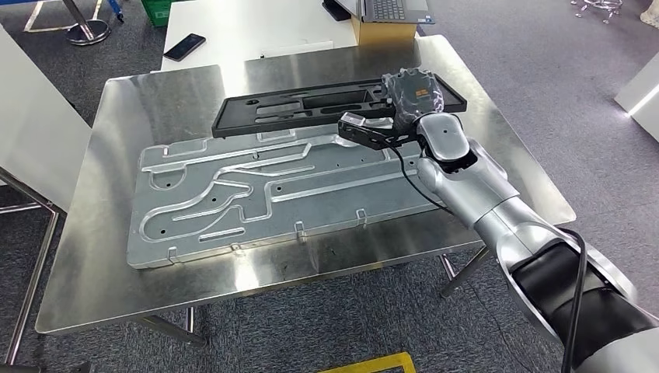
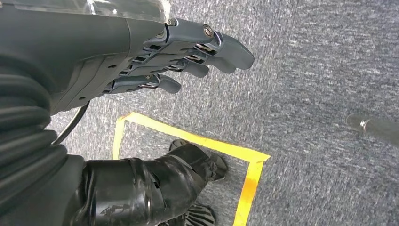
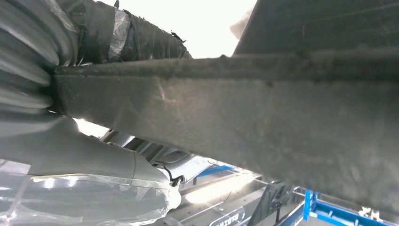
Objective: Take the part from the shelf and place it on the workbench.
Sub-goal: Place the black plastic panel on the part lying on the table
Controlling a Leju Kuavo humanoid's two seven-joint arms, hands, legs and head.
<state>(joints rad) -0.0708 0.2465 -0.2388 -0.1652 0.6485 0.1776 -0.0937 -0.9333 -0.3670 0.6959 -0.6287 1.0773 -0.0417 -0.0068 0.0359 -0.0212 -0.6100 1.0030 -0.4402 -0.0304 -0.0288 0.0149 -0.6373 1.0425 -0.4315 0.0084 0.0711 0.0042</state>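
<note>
The part is a long black tray-like piece point(image 1: 311, 105) with shaped recesses, lying across the far side of the steel workbench point(image 1: 116, 256). Its near edge meets the back of a large grooved aluminium plate point(image 1: 233, 202). My right hand point(image 1: 416, 97), wrapped in clear film, grips the part's right end. In the right wrist view the part's dark edge point(image 3: 282, 108) runs across close up, with my right hand's thumb point(image 3: 84, 155) beside it. I cannot tell whether the part rests fully on the bench. My left hand point(image 2: 188, 52) hangs over the carpet, fingers apart and holding nothing.
Behind the workbench stands a white table point(image 1: 256, 27) with a phone point(image 1: 184, 46), a cardboard box point(image 1: 381, 31) and a laptop point(image 1: 392, 9). Yellow floor tape point(image 2: 197, 141) marks the grey carpet below my left hand. The bench's left part is bare steel.
</note>
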